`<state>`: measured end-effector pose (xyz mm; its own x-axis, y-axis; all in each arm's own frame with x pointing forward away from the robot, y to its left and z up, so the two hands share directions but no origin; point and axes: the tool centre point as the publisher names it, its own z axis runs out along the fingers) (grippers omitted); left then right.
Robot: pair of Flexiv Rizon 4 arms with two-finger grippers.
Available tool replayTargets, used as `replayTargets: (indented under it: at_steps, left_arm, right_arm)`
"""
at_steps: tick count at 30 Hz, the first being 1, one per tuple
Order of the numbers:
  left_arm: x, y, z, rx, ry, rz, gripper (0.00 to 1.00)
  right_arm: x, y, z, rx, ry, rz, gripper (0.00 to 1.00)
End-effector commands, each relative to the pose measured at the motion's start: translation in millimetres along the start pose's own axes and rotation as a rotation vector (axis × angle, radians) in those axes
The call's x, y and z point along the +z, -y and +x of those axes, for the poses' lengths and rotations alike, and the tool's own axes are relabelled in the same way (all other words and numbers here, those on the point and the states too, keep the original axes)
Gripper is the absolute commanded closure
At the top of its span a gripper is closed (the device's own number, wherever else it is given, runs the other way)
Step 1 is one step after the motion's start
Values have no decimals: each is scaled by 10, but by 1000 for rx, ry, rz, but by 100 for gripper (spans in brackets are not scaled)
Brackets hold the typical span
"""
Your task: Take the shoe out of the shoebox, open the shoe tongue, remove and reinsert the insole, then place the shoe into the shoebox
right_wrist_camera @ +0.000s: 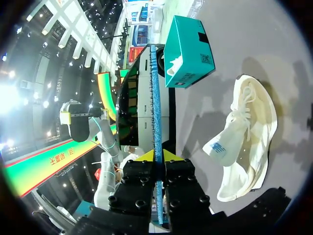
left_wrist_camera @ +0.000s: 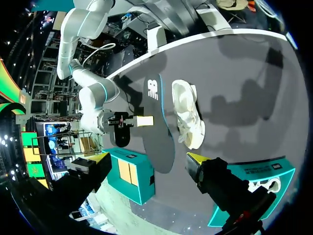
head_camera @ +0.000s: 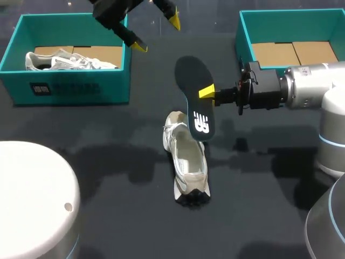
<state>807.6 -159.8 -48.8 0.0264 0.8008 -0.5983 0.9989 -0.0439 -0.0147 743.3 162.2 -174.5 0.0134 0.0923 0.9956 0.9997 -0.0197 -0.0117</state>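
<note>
Black table (head_camera: pixel 108 178); thin, perhaps foam insole (head_camera: pixel 193 75)

Shoe (head_camera: pixel 188 162) far end partly behind insole (head_camera: pixel 194 81); L tool (head_camera: pixel 156 34) base off-frame, head view.

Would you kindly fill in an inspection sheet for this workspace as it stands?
Surface: black table, no spills seen.
Job's things: white shoe lying on the table; its insole is out, held above it; right shoebox shows only its cardboard floor.
Clutter: left shoebox holding a second shoe.
Hands: left hand open, above the table; right hand shut on the insole.
Cables: white cable looping by the robot arm.
Surroundings: hall with lights, coloured banners and screens.
</note>
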Motion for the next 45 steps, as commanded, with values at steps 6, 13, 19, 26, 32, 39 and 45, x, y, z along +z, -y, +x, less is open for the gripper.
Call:
replayTargets:
  at_steps: [6, 13, 19, 26, 32, 39, 45]
  left_arm:
    - [149, -312, -403, -2, -538, 114, 0]
    - [485, -285, -649, -8, -646, 184, 0]
    - [676, -192, -749, -29, -698, 184, 0]
    - [634, -143, -732, -62, -646, 117, 0]
    - [548, -50, -605, -70, -524, 51, 0]
    - [513, -37, -278, -161, -327, 28, 0]
    - [441, 34, -31, -196, -145, -13, 0]
  right_arm:
    - [11, 2, -3, 1, 2, -1, 100]
    - [11, 2, -3, 1, 2, -1, 100]
    - [11, 2, -3, 1, 2, -1, 100]
    - [11, 2, -3, 1, 2, -1, 100]
    - [11, 2, -3, 1, 2, -1, 100]
    - [11, 2, -3, 1, 2, -1, 100]
    - [11, 2, -3, 1, 2, -1, 100]
